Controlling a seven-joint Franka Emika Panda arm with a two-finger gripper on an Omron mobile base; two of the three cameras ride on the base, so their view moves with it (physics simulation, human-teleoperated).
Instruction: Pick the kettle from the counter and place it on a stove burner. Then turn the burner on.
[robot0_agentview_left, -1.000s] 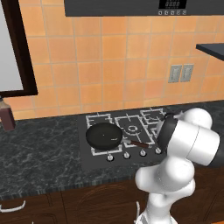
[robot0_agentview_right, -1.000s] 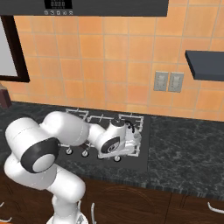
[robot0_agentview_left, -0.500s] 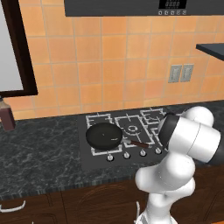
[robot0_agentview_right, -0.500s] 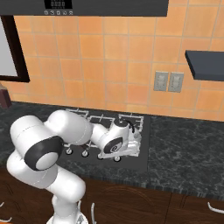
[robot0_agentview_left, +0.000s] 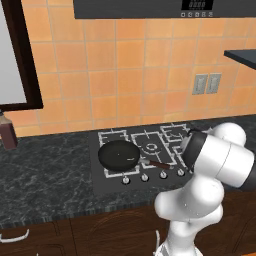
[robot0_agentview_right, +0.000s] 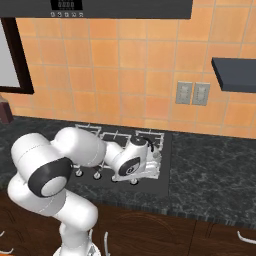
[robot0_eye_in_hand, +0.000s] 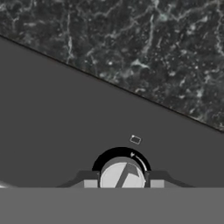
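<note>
Hand (robot0_eye_in_hand: 123, 184) newly closed around stove knob (robot0_eye_in_hand: 119, 173), fingertips (robot0_eye_in_hand: 90, 183) on both sides.

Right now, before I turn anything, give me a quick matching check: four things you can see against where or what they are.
Things:
1. frying pan
2. burner knob
3. wall outlets
4. counter

Place or look:
A. between the fingertips of the gripper
B. dark marbled stone
C. on the left side of the cooktop
D. on the orange tiled wall

Pairs: 1-C, 2-A, 3-D, 4-B
</note>
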